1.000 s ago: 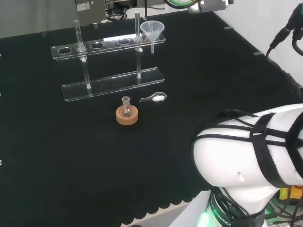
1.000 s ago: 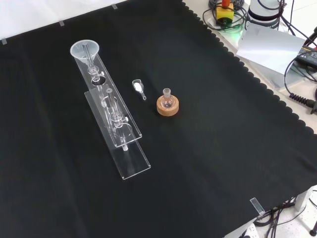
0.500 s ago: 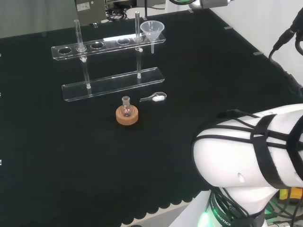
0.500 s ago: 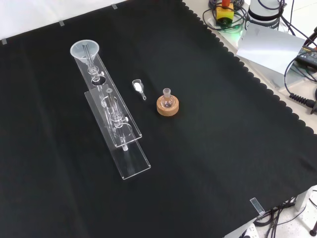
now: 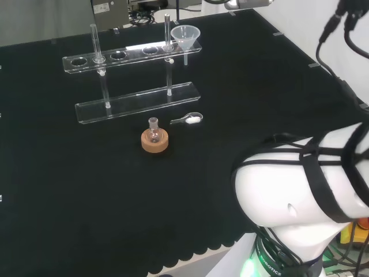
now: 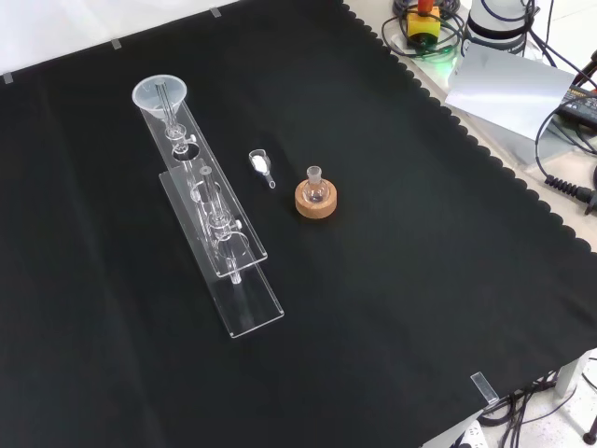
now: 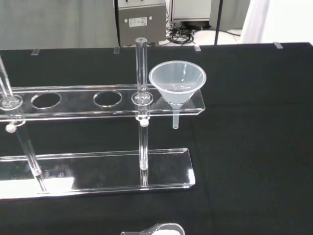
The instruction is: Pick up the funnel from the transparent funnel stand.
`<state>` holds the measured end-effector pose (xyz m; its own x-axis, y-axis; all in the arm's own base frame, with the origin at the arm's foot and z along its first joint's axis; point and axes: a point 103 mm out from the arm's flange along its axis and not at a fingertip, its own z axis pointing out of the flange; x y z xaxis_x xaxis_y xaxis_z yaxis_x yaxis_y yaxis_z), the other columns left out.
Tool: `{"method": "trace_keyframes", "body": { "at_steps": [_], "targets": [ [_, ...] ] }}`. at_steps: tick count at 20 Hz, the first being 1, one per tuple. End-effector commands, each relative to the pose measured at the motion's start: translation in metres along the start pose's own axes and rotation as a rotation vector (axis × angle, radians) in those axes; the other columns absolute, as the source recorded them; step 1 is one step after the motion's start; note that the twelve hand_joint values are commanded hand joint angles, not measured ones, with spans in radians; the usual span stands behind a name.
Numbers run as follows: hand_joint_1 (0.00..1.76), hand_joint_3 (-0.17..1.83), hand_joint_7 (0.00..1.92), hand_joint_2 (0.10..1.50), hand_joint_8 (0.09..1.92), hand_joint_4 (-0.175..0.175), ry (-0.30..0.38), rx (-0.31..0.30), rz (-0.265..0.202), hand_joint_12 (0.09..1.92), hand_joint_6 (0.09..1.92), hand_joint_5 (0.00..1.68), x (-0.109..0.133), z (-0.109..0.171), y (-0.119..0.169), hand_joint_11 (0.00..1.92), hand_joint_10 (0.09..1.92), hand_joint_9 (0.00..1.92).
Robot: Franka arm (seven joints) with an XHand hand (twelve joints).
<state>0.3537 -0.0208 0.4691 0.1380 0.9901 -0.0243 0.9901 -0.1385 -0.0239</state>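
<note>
The arm's (image 5: 300, 196) big white links stood low at the right of the head view, wrapped in black straps. I could not tell if the hand was open or closed, or if it held a thing.

The funnel (image 7: 177, 83) sat upright in the stand (image 7: 98, 171), in the end hole of the top bar. Its thin stem hung down under the bar. In the head view the funnel (image 5: 185, 36) was at the right end of the stand (image 5: 138, 101), far back on the tabletop (image 5: 259, 98). In the front view the funnel (image 6: 159, 94) was at the stand's (image 6: 244, 299) far end, up and to the left.

The stand was clear, with a top bar full of round holes, a flat base and two thin posts.

A small flask (image 5: 153, 131) stood on a cork ring (image 5: 154, 142), near the stand, on the side closer to the arm in the head view. A little scoop (image 5: 188, 119) with white powder lay just beside it, between the flask and the stand. In the front view the scoop (image 6: 261, 166) lay to the left of the flask (image 6: 315, 187) and its ring (image 6: 316, 201).
</note>
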Motion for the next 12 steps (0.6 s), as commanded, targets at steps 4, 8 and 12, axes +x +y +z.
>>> {"method": "trace_keyframes", "body": {
  "at_steps": [4,8,12],
  "targets": [
    [0.01,0.33,0.07,1.15,0.50,-0.006,0.026,0.024,-0.009,1.39,0.09,0.18,-0.052,0.020,0.105,0.01,0.64,0.20],
    [0.07,0.30,0.08,1.12,0.52,-0.010,0.007,0.060,-0.039,1.39,0.09,0.19,-0.056,0.037,0.126,0.01,0.65,0.21],
    [0.25,0.26,0.09,1.03,0.55,-0.016,-0.004,0.131,-0.050,1.40,0.09,0.20,-0.058,0.061,0.147,0.02,0.66,0.23]
  ]
}}
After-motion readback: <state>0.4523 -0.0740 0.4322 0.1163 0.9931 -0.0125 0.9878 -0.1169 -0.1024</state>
